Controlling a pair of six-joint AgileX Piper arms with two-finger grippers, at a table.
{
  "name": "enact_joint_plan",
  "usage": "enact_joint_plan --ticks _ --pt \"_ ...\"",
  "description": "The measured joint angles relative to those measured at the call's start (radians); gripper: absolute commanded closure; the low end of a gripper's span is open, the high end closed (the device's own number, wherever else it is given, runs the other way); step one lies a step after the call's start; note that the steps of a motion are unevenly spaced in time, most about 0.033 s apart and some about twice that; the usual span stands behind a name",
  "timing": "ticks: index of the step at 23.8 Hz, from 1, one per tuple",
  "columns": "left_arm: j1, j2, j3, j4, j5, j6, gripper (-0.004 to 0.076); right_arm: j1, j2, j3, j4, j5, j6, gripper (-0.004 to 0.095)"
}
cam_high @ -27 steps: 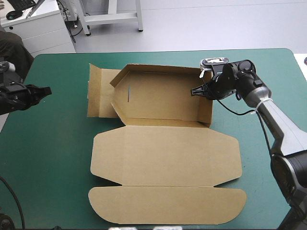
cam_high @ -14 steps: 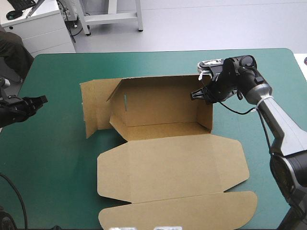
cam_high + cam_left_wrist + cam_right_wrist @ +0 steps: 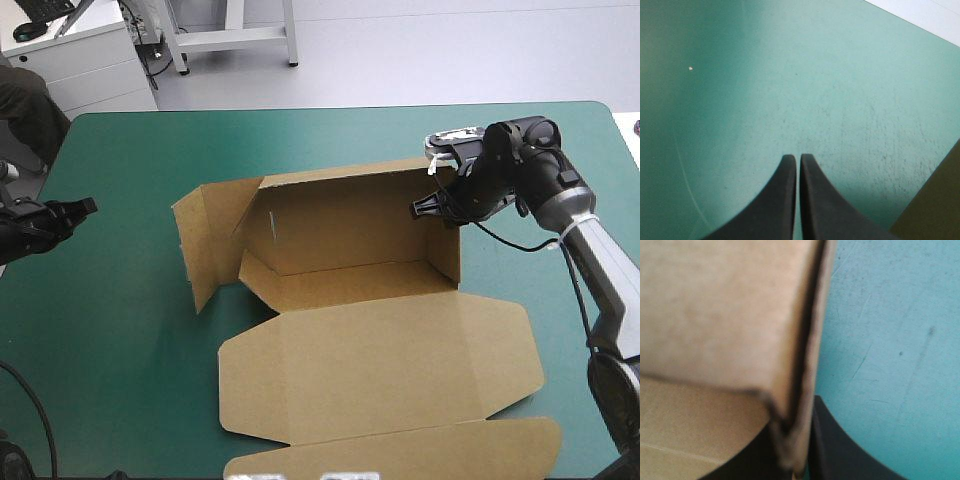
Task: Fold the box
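Now I am raising walls: the right gripper [image 3: 428, 207] is clamping the right wall of the box [image 3: 350, 235] on the teal-green cover [image 3: 120, 330]. The left gripper [image 3: 85, 207], pressed together and empty, is hovering left of the box, likely tucking there next.

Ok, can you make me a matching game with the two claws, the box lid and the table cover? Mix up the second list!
Things:
1. left claw
2. right claw
3. lid
4. cover

What fits:
A. lying flat, toward the table's near edge
B. shut on a wall of the box
C. teal-green
D. shut, holding nothing, over bare table

Right pairs: 1-D, 2-B, 3-A, 4-C.
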Motion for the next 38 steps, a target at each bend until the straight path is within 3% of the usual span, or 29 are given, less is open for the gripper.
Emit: enact_joint_plan --ticks 4,14,16,18,19,21,24,38 --pt "0.0 0.0 0.0 0.0 0.001 0.0 0.0717 0.0 0.003 0.003 0.054 0.001 0.0 0.0908" --pt "0.0 0.0 0.0 -0.03 0.002 -0.001 0.0717 0.0 0.205 -0.118 -0.031 -0.067 0.034 0.0876" --pt "0.0 0.0 0.0 -0.03 0.01 -0.001 0.0717 0.0 0.238 -0.152 -0.032 -0.068 0.037 0.0752" --pt "0.0 0.0 0.0 -0.03 0.028 -0.001 0.0717 -0.007 0.259 -0.166 -0.021 -0.067 0.036 0.0552" --pt "0.0 0.0 0.0 -0.03 0.033 -0.001 0.0717 -0.013 0.268 -0.166 -0.01 -0.054 0.036 0.039" --pt "0.0 0.0 0.0 -0.03 0.034 -0.001 0.0717 -0.03 0.283 -0.163 0.016 -0.029 0.036 0.0223" --pt "0.0 0.0 0.0 -0.03 0.034 -0.001 0.0717 -0.056 0.288 -0.168 0.035 -0.015 0.037 0.0089" --pt "0.0 0.0 0.0 -0.03 0.034 -0.001 0.0717 -0.096 0.207 -0.234 0.118 -0.004 0.123 0.0085"
